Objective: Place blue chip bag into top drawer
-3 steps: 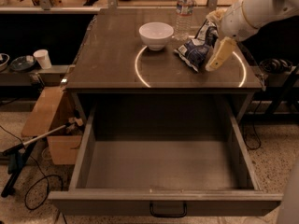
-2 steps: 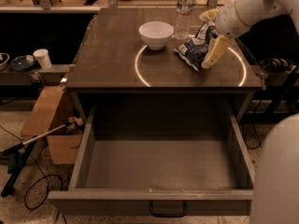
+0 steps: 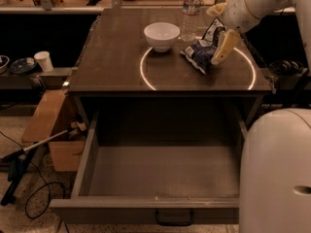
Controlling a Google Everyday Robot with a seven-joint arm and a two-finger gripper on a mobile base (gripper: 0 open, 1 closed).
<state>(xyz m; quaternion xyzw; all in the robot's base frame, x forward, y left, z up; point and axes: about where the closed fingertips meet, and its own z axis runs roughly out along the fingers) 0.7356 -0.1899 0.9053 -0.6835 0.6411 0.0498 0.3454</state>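
Bodywork of the robot, white and rounded, fills the near right corner and hides the right front end of the drawer. The drawer stands pulled out, wide and shallow, with a flat grey floor and a small black handle on its front; its back part lies in shadow under the counter. To the left, on the floor, sit a cardboard box and dark cables.

On the counter's right half lies the chip bag, small, crumpled, dark blue foil with white patches; its print is too small to read. The gripper is at the bag's right end, its yellowish fingers spread apart, one before the bag and one behind it, covering that end. Whether they press on the foil cannot be told. The arm runs off the top right edge.

Further back stand a white bowl and a clear water bottle, its cap near the top edge.
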